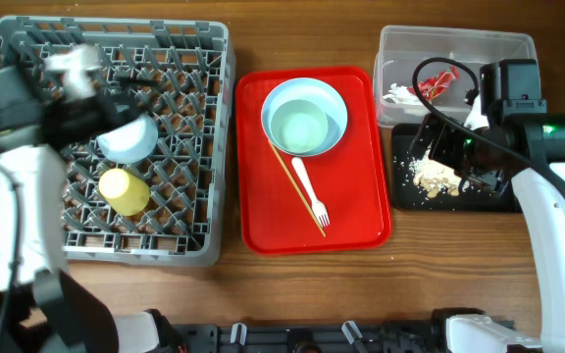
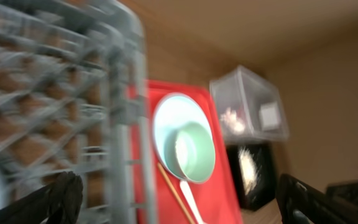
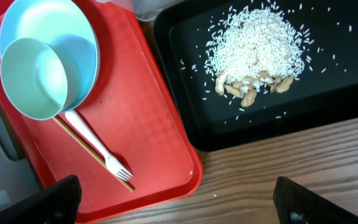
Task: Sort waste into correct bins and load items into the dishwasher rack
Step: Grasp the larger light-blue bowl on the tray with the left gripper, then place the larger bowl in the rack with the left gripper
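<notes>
The dishwasher rack (image 1: 116,250) fills the left of the tabletop. The red serving tray (image 1: 361,196) lies just beside the rack's right wall, with a thin strip of bare wood between them. A similar strip separates the serving tray from the black tray (image 1: 405,196). The clear tub (image 1: 459,44) sits directly behind the black tray. Open wood runs along the front edge and the far right.

In the rack lie a mint bowl (image 1: 128,137) and a yellow cup (image 1: 124,190), partly under the left arm. On the serving tray, a second bowl (image 1: 299,127) rests in a larger pale blue one. The white fork (image 1: 310,191) and wooden stick (image 1: 292,180) lie alongside each other in front of them.

The overhead best shows the tub's contents, a red wrapper (image 1: 437,82) and white scraps (image 1: 398,94). Only the right wrist view resolves the heap (image 3: 260,46) in the black tray as rice grains with peanuts, with stray grains scattered around it.

The right gripper (image 3: 179,202) is spread wide and holds nothing, above the gap between the serving tray and the black tray. The left wrist view is smeared, yet it shows the left gripper (image 2: 185,202) equally wide and empty, above the rack.
</notes>
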